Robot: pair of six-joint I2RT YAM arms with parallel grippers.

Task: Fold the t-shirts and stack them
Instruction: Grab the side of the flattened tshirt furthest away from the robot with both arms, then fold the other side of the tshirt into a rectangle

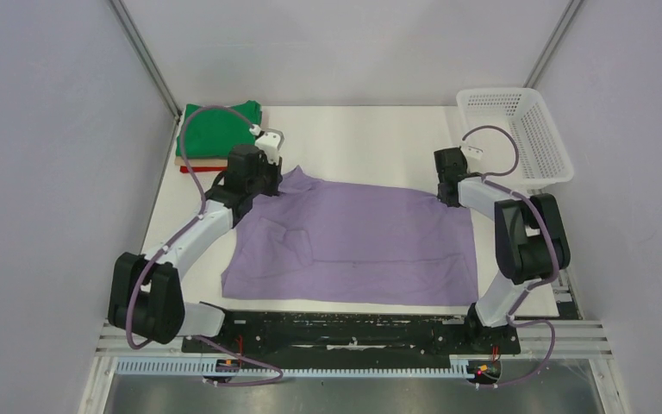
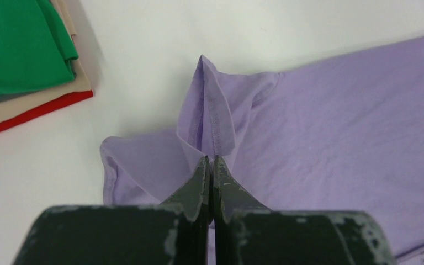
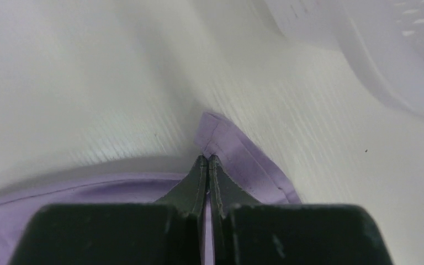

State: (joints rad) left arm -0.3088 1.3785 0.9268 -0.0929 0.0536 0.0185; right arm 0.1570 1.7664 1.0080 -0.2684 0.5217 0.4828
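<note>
The lavender t-shirt lies spread across the middle of the table. My left gripper is shut on its far left corner; in the left wrist view the pinched cloth stands up in a peak above the closed left gripper. My right gripper is shut on the far right corner; the right wrist view shows the hemmed corner held in the closed right gripper. A stack of folded shirts, green on tan and red, sits at the far left, also in the left wrist view.
A white mesh basket stands at the far right, close to my right gripper, and its blurred wall shows in the right wrist view. The folded stack lies just left of my left gripper. White table shows beyond the shirt.
</note>
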